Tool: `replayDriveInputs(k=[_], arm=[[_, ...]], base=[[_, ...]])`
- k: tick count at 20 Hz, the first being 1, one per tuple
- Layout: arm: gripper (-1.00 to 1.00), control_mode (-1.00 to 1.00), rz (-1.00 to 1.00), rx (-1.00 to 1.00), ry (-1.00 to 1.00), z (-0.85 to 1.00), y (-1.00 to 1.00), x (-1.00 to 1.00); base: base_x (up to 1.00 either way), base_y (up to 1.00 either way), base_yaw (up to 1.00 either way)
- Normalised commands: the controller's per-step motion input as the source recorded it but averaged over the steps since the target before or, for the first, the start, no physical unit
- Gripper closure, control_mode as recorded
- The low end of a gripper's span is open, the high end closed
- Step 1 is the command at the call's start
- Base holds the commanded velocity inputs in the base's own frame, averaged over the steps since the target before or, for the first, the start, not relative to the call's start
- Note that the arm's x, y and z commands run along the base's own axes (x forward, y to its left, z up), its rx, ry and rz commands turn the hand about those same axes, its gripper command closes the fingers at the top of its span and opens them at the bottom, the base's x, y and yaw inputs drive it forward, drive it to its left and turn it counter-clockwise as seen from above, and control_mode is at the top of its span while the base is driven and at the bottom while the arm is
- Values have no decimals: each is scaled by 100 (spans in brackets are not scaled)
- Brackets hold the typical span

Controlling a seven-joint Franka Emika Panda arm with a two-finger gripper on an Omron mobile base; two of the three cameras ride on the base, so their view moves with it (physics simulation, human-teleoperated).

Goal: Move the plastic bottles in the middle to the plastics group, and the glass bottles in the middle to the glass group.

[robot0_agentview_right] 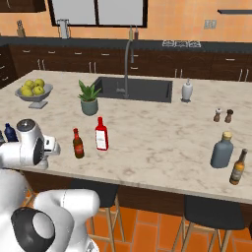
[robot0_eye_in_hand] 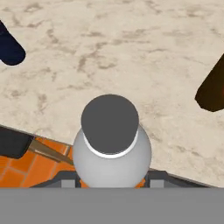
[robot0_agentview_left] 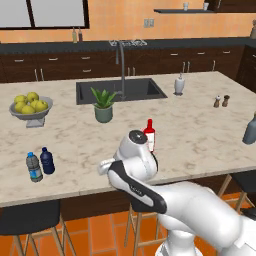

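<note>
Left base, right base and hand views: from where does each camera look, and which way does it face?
Left base view: behind-left, facing forward-down over counter; arm lower right.
Right base view: behind-right, same counter; arm lower left.
Hand view: down along gripper onto grey plastic bottle.
Both base views share red bottle, sink.

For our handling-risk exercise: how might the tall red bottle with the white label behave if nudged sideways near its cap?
The red bottle stands upright, tall and slim on a narrow base, so it would probably tip rather than slide. The marble-look counter seems smooth, so a low push may slide it. If glass, it could break.
</note>
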Motion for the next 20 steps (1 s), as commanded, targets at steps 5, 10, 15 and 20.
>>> replayDriveInputs(k=[5, 10, 15, 20], arm=[[100, -100, 2, -1, 0, 54, 100, 0], [100, -100, 0, -1, 2, 56, 89, 23], [100, -100, 0, 0, 10, 22, 48, 39], [100, -100, 5, -1, -3, -1, 39, 4]], base=[[0, 0, 0], [0, 0, 0], [0, 0, 0], [0, 0, 0]])
